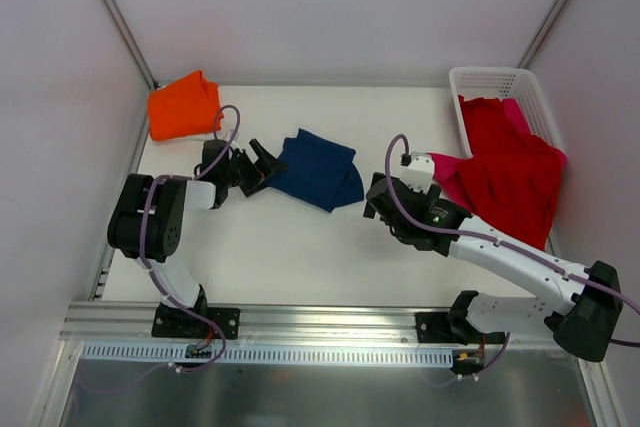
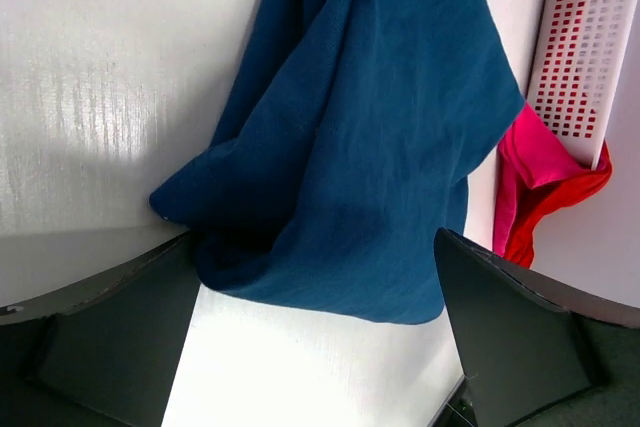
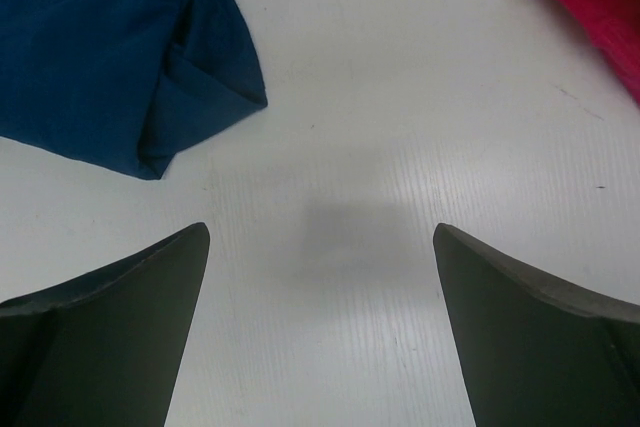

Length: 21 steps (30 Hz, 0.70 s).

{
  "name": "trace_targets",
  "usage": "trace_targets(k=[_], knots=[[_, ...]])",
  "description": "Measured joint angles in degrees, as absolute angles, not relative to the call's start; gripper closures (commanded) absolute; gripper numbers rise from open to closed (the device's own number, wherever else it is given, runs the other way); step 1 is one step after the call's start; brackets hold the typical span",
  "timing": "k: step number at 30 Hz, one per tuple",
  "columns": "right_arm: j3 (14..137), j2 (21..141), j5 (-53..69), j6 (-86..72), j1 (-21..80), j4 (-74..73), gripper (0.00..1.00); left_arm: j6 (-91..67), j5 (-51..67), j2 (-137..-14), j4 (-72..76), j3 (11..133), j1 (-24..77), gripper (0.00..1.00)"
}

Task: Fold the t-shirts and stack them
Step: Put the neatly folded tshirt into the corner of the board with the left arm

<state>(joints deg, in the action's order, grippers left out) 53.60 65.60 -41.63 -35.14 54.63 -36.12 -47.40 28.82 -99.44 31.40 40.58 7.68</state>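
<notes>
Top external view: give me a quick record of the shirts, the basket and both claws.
navy blue cloth t-shirt: bunched, middle of the table, not neatly folded
orange cloth t-shirt: far left corner, lying alone
white plastic lattice basket: far right corner
red cloth t-shirt: spilling from the basket onto the table
pink cloth t-shirt: edge showing at the red one's left
left claw: open, at the navy shirt's left edge
right claw: open over bare table, holding nothing

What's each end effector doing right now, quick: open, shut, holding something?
Left end effector: open, holding nothing, at the edge of the navy t-shirt.
Right end effector: open, holding nothing, over bare table.
</notes>
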Motion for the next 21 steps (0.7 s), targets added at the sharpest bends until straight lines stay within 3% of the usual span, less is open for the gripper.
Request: trace_targets(k=[8,12,21], knots=[[53.6,65.14,-43.86,-35.07,54.63,-36.84,0.0,-49.12,28.91,-100.49,34.24,40.32,7.75,0.02],[53.6,65.21,-44.88,-34.74,54.63,-36.84,0.0,-49.5,28.51,-101.21,35.44,40.34,7.81,0.12],[53.65,68.93,-45.63,-32.88,54.61,-35.75,0.0,-49.71,25.91,-104.97,33.43,45.74,10.48,0.21]])
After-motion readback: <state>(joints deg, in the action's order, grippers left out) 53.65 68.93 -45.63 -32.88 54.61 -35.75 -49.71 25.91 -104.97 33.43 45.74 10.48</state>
